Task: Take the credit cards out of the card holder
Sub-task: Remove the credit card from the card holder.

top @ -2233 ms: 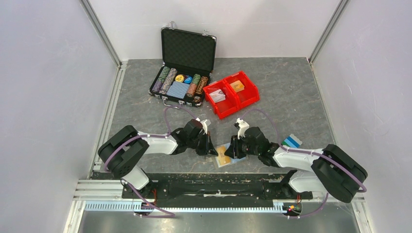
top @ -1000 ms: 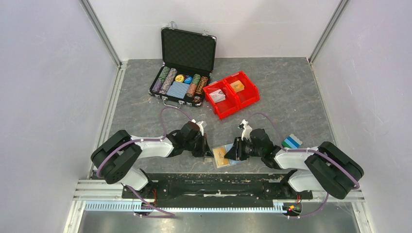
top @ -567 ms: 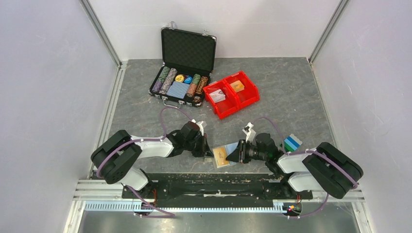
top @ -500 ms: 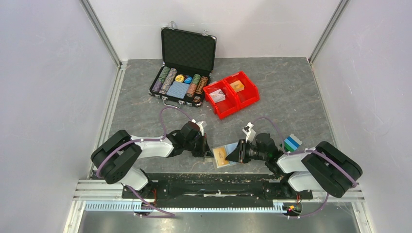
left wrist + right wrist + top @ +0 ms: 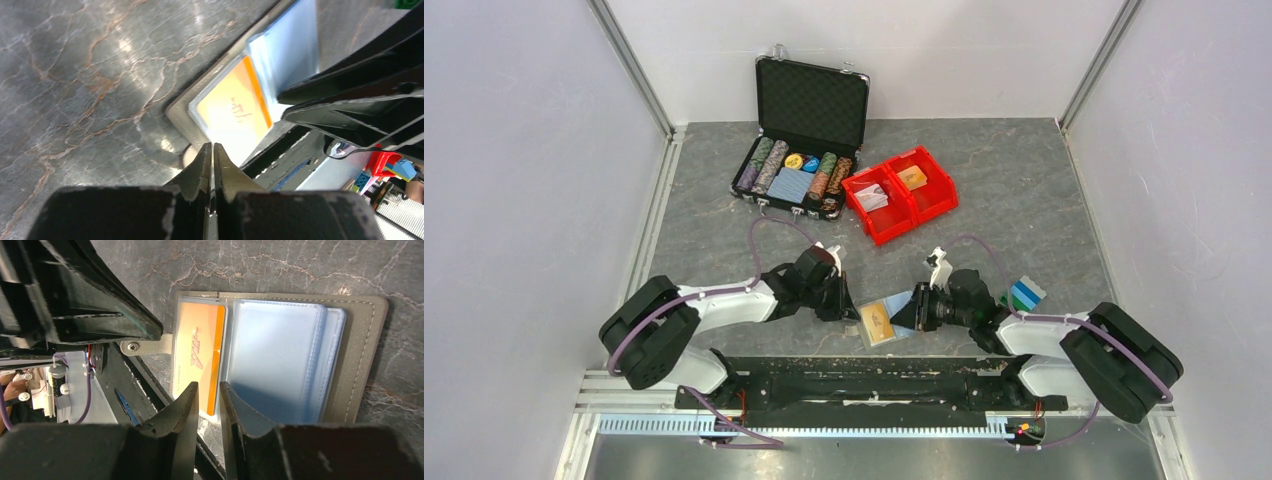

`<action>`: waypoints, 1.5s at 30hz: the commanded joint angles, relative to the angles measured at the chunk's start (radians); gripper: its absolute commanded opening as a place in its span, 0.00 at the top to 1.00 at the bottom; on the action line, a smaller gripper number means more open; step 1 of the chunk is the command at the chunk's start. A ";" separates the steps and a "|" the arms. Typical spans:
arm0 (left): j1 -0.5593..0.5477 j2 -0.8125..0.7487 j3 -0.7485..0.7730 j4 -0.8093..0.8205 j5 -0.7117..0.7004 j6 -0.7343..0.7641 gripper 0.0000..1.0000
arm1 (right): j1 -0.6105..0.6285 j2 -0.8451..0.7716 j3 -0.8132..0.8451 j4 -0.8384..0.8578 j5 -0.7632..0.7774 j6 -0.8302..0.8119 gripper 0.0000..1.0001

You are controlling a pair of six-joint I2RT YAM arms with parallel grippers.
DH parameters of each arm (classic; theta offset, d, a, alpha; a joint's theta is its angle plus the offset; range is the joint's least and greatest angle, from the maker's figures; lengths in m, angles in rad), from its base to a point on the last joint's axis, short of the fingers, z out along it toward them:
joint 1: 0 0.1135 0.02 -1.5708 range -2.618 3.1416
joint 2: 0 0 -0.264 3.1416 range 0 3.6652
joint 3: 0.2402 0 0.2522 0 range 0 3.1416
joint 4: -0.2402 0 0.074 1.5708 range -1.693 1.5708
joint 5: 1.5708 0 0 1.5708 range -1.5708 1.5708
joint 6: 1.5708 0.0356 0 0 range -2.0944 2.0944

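Note:
The card holder (image 5: pixel 902 313) lies open on the table between both arms, grey outside (image 5: pixel 365 350) with light blue sleeves (image 5: pixel 275 350). An orange-yellow credit card (image 5: pixel 197 357) sits in its left sleeve, also seen in the left wrist view as the orange credit card (image 5: pixel 232 107). Blue and teal credit cards (image 5: pixel 1024 293) lie on the table to the right. My left gripper (image 5: pixel 849 303) is shut, its tips (image 5: pixel 212 146) at the holder's left edge by the strap (image 5: pixel 145 346). My right gripper (image 5: pixel 914 308) stands narrowly open (image 5: pixel 207 385), its gap in line with the orange card's right edge, nothing between the fingers.
A black poker-chip case (image 5: pixel 799 140) stands open at the back. Two red bins (image 5: pixel 899 192) with small packs stand beside it. The black base rail (image 5: pixel 864 380) runs along the near edge just in front of the holder. Walls close in both sides.
The right gripper turned a little but stayed at the holder. The left arm's elbow sank toward the near left. The holder has stayed in place.

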 commanded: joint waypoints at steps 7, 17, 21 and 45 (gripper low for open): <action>-0.005 -0.021 0.055 -0.006 -0.004 0.021 0.91 | -0.004 0.008 0.082 -0.055 0.018 -0.053 0.75; -0.007 0.103 0.009 0.108 0.035 0.020 0.97 | -0.001 0.072 0.090 -0.053 0.017 -0.064 0.75; -0.006 0.101 -0.005 0.108 0.018 0.022 0.98 | -0.002 0.086 0.092 -0.070 0.015 -0.075 0.74; -0.007 0.122 -0.016 0.101 0.012 0.030 0.98 | -0.003 0.167 0.023 0.186 -0.103 0.032 0.78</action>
